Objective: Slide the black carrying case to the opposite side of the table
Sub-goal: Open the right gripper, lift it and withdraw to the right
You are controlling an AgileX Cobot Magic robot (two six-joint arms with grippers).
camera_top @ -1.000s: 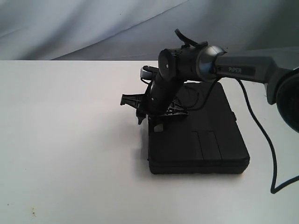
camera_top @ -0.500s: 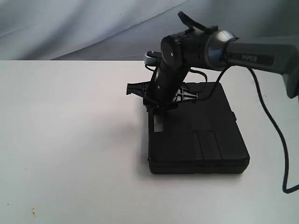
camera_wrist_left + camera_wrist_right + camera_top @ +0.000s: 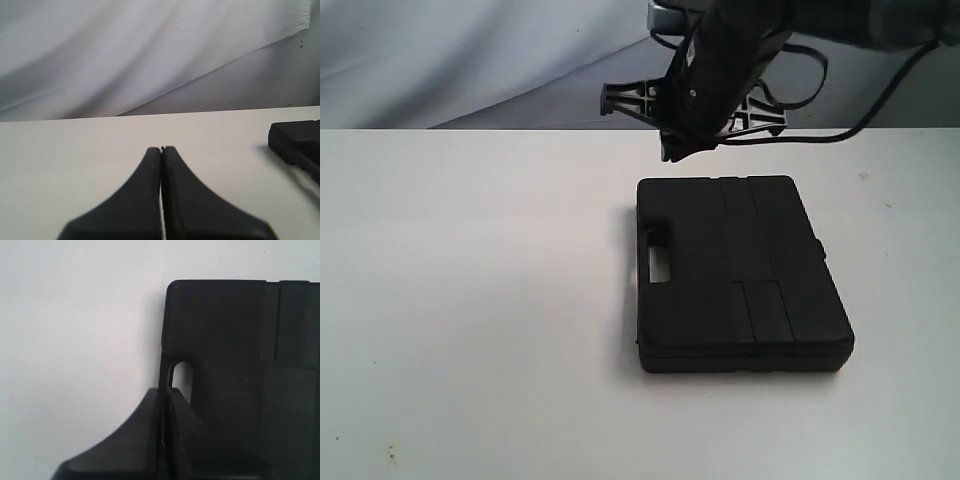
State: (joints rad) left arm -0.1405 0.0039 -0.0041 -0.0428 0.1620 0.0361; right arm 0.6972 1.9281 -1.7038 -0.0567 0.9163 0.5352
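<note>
Below right jaws, case flat on white surface, handle cut-out nearest tips, no contact. Right jaws together; second ago low at handle edge, now raised clear. Case unmoved. "PiPER" on arm, readable then, now out of frame. Left jaws together, case off to side.

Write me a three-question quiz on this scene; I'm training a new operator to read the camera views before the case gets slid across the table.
1. True or false: the right gripper is clamped on the case.
2. In the exterior view, the handle cut-out sits on which edge of the case? A left, B right, C near.
3. Fill in: the left gripper has its jaws ___.
Key: 1 false, it hangs shut, clear of the case, holding nothing. 2 A. 3 shut.
</note>
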